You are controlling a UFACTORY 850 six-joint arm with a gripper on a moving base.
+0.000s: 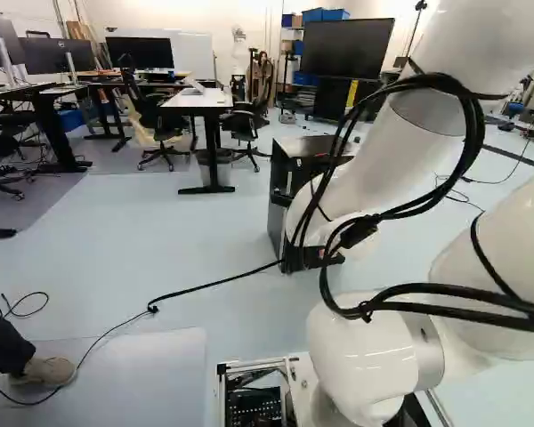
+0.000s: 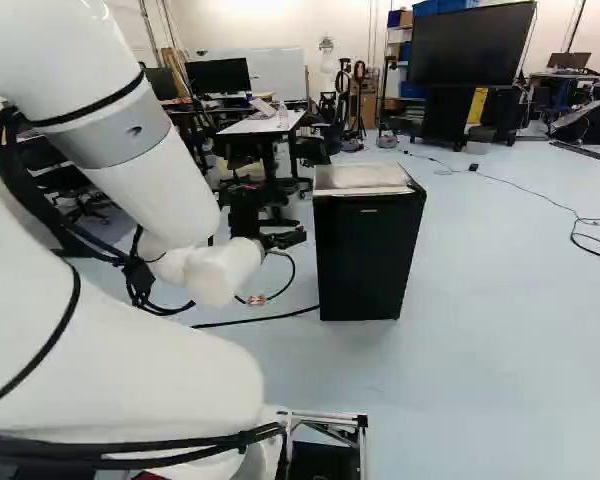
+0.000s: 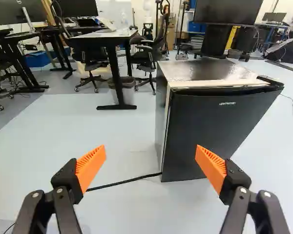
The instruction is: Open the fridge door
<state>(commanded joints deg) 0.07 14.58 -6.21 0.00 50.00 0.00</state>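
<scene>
One black, orange-padded pincer [image 3: 151,153] gapes wide, the flat black rectangular fridge door [image 3: 212,134] ahead of it probably stiff to unstick, best hooked by the vertical edge [image 3: 168,136] nearer the pincer's midline

Clock directions are taken from the gripper [image 1: 313,258], with twelve straight ahead between its parted fingers. One o'clock: the fridge [image 3: 216,124], principal obstacle, its front lying ahead of one finger with a gap between. Eleven o'clock: an open passage over the floor [image 3: 122,141], running beside the fridge as far as the desk [image 3: 118,83]. Twelve o'clock, well beyond: a chair [image 3: 149,56] bounds the passage. Ten to twelve: a cable [image 3: 124,182] crosses low on the floor, reaching the fridge's foot. Two o'clock: open floor past the fridge.
</scene>
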